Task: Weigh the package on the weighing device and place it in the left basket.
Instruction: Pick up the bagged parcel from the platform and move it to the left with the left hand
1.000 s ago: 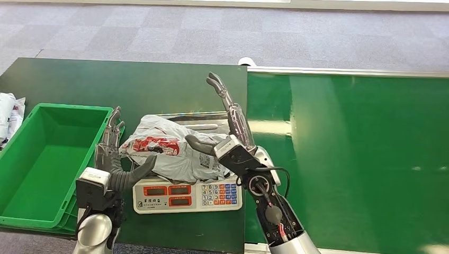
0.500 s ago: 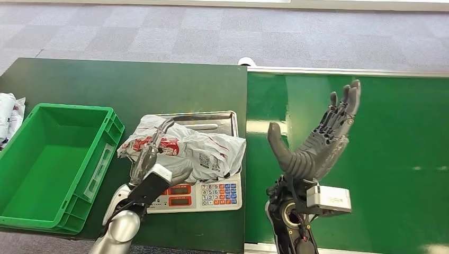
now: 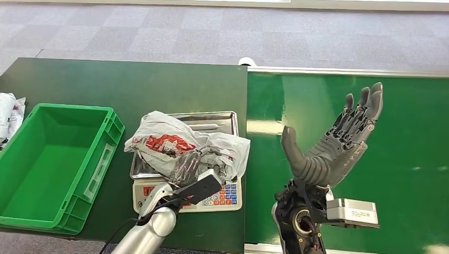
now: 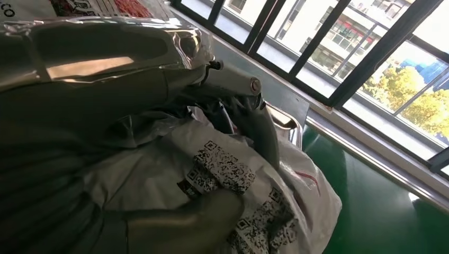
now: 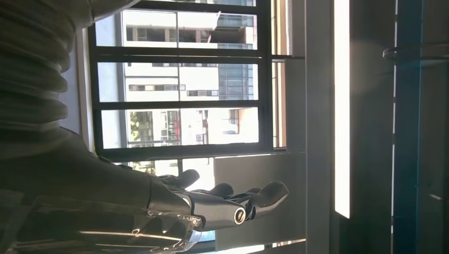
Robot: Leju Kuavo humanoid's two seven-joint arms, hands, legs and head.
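The package (image 3: 169,145), a crumpled white plastic bag with red print and QR labels, lies on the steel tray (image 3: 219,120) of the weighing scale (image 3: 225,194). My left hand (image 3: 191,166) reaches in from the near side and grips the package's near edge. In the left wrist view its fingers (image 4: 259,121) lie over the package (image 4: 233,174) and the thumb (image 4: 180,222) presses on it from the other side. My right hand (image 3: 333,148) is raised above the green belt with its fingers spread and holds nothing; its fingers (image 5: 212,203) are stretched out. The green basket (image 3: 100,164) stands left of the scale.
The scale sits on a dark green table (image 3: 106,84), and a bright green conveyor belt (image 3: 402,159) runs to the right of it. More white bags (image 3: 9,114) lie at the far left edge, beyond the basket. Grey carpet lies behind.
My left hand moved from the scale's left side to the package's near right part and took hold of it; the package bunched up. My right hand rose a little and drifted right.
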